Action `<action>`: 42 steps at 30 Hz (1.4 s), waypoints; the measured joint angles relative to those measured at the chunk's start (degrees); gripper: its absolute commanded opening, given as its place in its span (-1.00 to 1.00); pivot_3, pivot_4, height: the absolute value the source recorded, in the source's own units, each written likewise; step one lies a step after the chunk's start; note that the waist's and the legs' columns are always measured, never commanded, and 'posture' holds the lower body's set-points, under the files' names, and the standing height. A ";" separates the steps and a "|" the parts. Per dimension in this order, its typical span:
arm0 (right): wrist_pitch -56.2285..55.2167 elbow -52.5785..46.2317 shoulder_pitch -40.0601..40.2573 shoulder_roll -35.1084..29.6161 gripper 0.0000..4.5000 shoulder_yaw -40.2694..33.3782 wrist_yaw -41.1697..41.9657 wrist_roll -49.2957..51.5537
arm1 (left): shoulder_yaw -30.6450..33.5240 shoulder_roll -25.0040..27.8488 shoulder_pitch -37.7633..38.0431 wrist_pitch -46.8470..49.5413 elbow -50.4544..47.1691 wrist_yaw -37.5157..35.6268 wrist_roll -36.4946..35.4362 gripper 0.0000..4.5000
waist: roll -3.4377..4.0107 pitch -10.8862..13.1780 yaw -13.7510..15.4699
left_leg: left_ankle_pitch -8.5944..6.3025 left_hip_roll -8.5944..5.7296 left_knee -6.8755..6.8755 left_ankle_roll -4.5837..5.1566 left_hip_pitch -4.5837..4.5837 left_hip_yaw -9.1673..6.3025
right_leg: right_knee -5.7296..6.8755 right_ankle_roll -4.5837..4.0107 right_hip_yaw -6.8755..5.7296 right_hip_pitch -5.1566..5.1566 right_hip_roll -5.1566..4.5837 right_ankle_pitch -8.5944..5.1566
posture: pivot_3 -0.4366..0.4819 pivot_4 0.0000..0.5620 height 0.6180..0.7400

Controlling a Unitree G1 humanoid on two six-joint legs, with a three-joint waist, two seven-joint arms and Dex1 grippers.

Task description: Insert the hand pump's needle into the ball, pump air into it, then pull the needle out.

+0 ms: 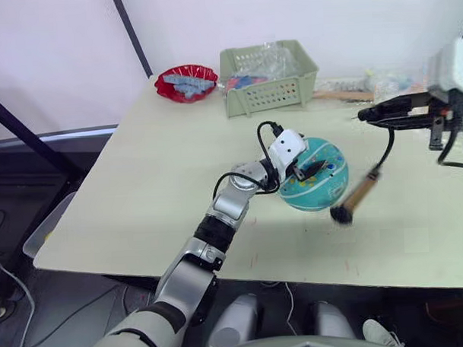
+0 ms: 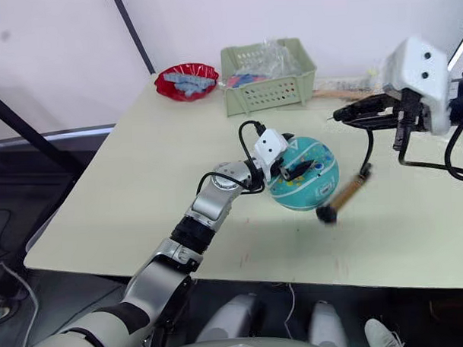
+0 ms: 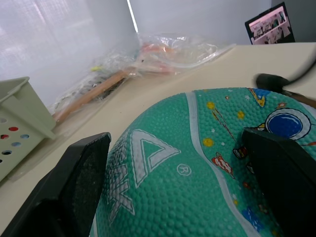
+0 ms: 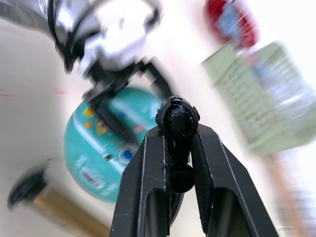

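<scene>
The pale tabletop [image 1: 140, 184] carries everything. At its far edge a perforated pale-green basket [image 1: 268, 79] is seen, with a red bowl [image 1: 186, 83] of small blue-grey pieces just beside it, and clear plastic bags [image 3: 168, 47] of oddments are lying along the back.

The ball [image 1: 317, 174], teal with white stripes and cartoon prints, is resting near the middle of the table. It is steadied by the left gripper [image 1: 301, 171]: in the left wrist view the two black fingers [image 3: 79, 182] are spread wide, one on each side of the ball's top, and seem to be pressed against its skin, though firm contact cannot be confirmed.

The hand pump [image 1: 359, 192] is seen just beside the ball on the robot's right, tilted, bronze barrel up and black end [image 1: 341, 214] down near the table. Whether it is touching the table or hanging by its hose [image 1: 388, 147] cannot be told. The hose is led up to the right gripper [image 1: 381, 113], which is held in the air, well apart from the ball.

The right gripper's fingers [image 4: 148, 192] are closed narrowly on the black fitting [image 4: 177, 118] at the hose end. The needle [image 2: 337, 116] itself is barely resolved, as a thin tip pointing toward the robot's left.

Progress is judged late: the ball is secured and the needle end is in hand, drawn clear of the ball. Only setting the pump down away from the ball is left.
</scene>
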 measured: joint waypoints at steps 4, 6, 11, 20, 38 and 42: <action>-0.33 -0.37 2.15 0.05 -0.96 -0.06 -0.10 0.17 | 0.23 0.39 -0.04 -0.01 1.81 0.62 0.62 1.00 | 0.04 -0.88 -2.19 | -0.04 0.19 -0.07 -0.01 0.28 0.04 | -0.30 -0.14 0.01 0.87 -0.02 -0.50 | -0.05 -0.47 1.00; -0.35 -0.33 4.34 0.43 -0.96 -0.22 -0.70 0.17 | 0.37 0.24 -0.22 -0.02 2.13 0.70 0.62 1.00 | 0.00 -1.10 -2.63 | -0.04 0.11 -0.07 0.00 0.49 0.06 | -0.28 -0.13 0.31 1.05 -0.01 -0.50 | -0.05 -0.47 1.00; -1.73 -0.04 11.06 1.91 -0.96 -1.20 -3.19 -0.16 | 0.86 -0.12 -0.53 -0.31 2.13 0.16 0.48 1.00 | 0.49 -1.17 -2.57 | -0.02 -0.02 -0.08 0.04 0.57 -0.02 | -0.28 0.15 0.42 1.05 0.03 -0.41 | -0.05 -0.47 1.00; -5.37 -0.58 18.26 5.06 -0.96 -5.49 -9.84 -2.00 | 3.19 -0.20 -0.49 0.20 1.37 -2.15 -0.89 1.00 | 0.89 -0.70 -2.68 | -0.02 -0.04 -0.10 0.04 0.42 -0.05 | -0.28 0.22 0.43 0.85 0.05 -0.43 | -0.05 -0.47 1.00; -15.13 -1.41 27.09 13.00 -0.96 -8.07 -24.75 -10.34 | 8.08 -0.57 -2.16 6.42 -4.32 -7.01 -7.03 1.00 | 1.04 0.62 -2.70 | 0.47 -0.16 0.01 0.04 -1.33 -0.11 | -0.22 -0.11 0.63 -0.95 0.25 -0.18 | -0.05 -0.47 1.00; -17.93 0.52 27.08 12.99 -0.96 -8.66 -25.92 -12.23 | 8.31 -0.51 -2.32 7.35 -5.27 -7.64 -7.85 1.00 | 1.03 0.93 -2.71 | 0.47 -0.16 0.00 0.04 -1.45 -0.10 | -0.25 -0.13 0.65 -1.06 0.25 -0.18 | -0.05 -0.47 1.00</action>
